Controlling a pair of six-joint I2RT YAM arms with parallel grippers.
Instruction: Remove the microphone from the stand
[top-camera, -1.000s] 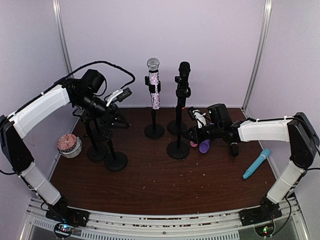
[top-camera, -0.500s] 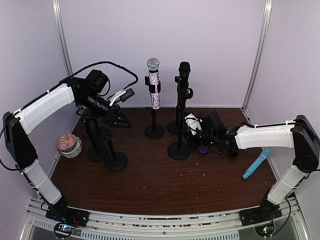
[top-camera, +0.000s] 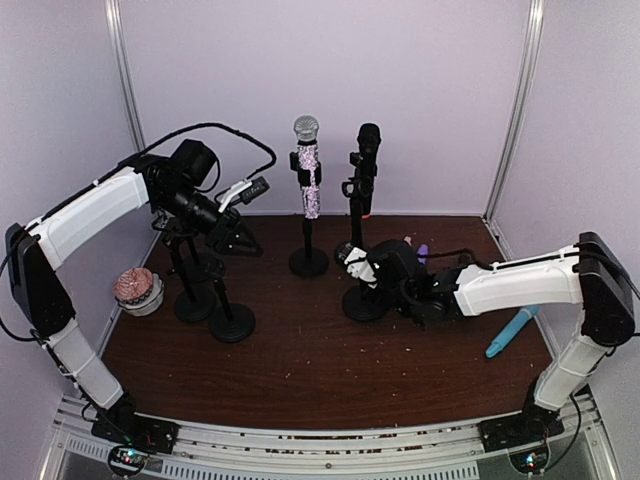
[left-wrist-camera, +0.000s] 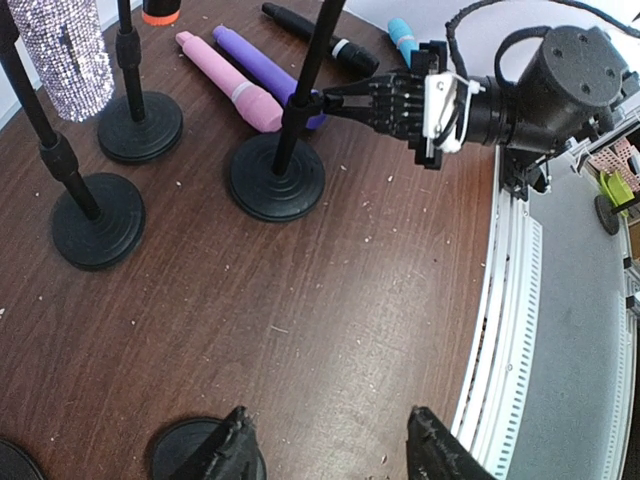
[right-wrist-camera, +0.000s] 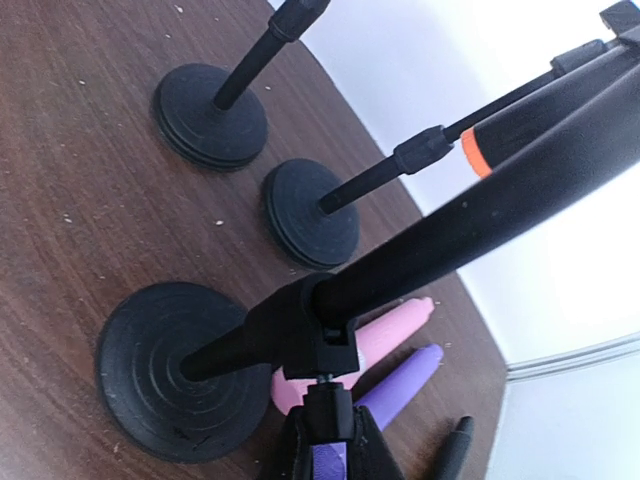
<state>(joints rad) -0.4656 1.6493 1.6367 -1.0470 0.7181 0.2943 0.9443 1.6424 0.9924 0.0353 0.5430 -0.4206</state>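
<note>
While the right gripper (right-wrist-camera: 327, 425), clenched, braces the stand (top-camera: 360, 245) low, grab the stiff, top-heavy mic (top-camera: 368, 150) at twelve o'clock mid-body.

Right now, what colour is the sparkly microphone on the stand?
The sparkly microphone is glittery silver with a purplish tint, seen best in the left wrist view.

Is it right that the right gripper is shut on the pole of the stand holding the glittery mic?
Not quite. The right gripper is shut on the pole of the empty stand in front of the black mic, not the glittery mic, whose stand is farther left. The top view shows it.
</note>
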